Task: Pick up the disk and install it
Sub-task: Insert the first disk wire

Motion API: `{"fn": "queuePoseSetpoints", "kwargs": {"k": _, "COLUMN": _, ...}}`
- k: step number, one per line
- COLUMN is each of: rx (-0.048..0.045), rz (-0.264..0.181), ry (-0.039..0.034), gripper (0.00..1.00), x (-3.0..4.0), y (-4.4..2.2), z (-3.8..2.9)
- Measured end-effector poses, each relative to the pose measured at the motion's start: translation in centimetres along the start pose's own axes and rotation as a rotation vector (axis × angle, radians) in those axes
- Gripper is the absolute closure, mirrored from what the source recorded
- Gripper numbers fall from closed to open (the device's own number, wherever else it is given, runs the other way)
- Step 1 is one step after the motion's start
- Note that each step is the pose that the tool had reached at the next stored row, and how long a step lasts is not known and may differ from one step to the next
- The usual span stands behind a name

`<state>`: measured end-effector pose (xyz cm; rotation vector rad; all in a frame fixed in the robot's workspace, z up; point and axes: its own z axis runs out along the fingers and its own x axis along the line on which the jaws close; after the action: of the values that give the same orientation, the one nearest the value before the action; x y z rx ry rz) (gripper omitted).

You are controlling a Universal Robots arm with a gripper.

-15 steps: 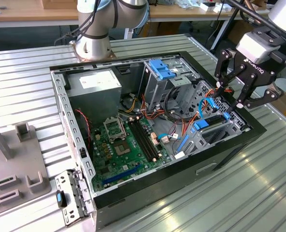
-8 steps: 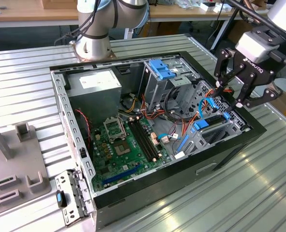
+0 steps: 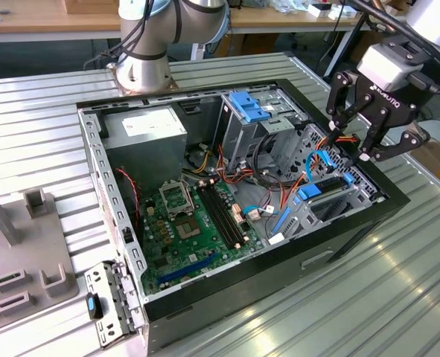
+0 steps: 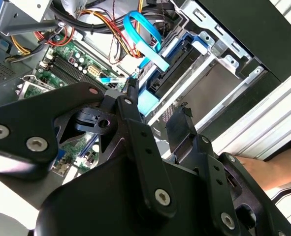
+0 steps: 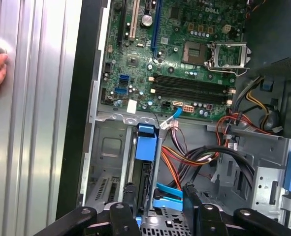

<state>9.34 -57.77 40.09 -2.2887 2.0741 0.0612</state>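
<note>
Disk [image 5: 145,179] in bay [image 5: 107,152] | blue cable [image 5: 167,192] beside | hand [image 3: 350,134] spread above

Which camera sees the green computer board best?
The first wrist view: the green board shows face-on, mostly uncovered. The exterior view shows it slanted, partly under cables. The second wrist view shows a slice behind the gripper.

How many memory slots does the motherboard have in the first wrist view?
4 memory slots, side by side on the motherboard, next to the processor socket. None looks hidden.
</note>
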Motion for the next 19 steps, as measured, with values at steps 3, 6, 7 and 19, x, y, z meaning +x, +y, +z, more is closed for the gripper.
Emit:
{"fn": "queuePoseSetpoints", "kwargs": {"k": 3, "rx": -0.0003, "rz": -0.004, "ry": 0.0, "gripper": 0.5, "x": -0.45, "y": -0.29, "z": 0.03}}
{"fn": "queuePoseSetpoints", "kwargs": {"k": 6, "rx": -0.0003, "rz": -0.004, "ry": -0.0001, "gripper": 0.5, "x": -0.59, "y": -0.32, "z": 0.05}}
{"fn": "queuePoseSetpoints", "kwargs": {"k": 7, "rx": -0.0003, "rz": -0.004, "ry": 0.0001, "gripper": 0.5, "x": -0.63, "y": -0.33, "z": 0.04}}
{"fn": "queuePoseSetpoints", "kwargs": {"k": 19, "rx": -0.0007, "rz": -0.011, "ry": 0.0005, "gripper": 0.5, "x": -2.07, "y": -0.64, "z": 0.16}}
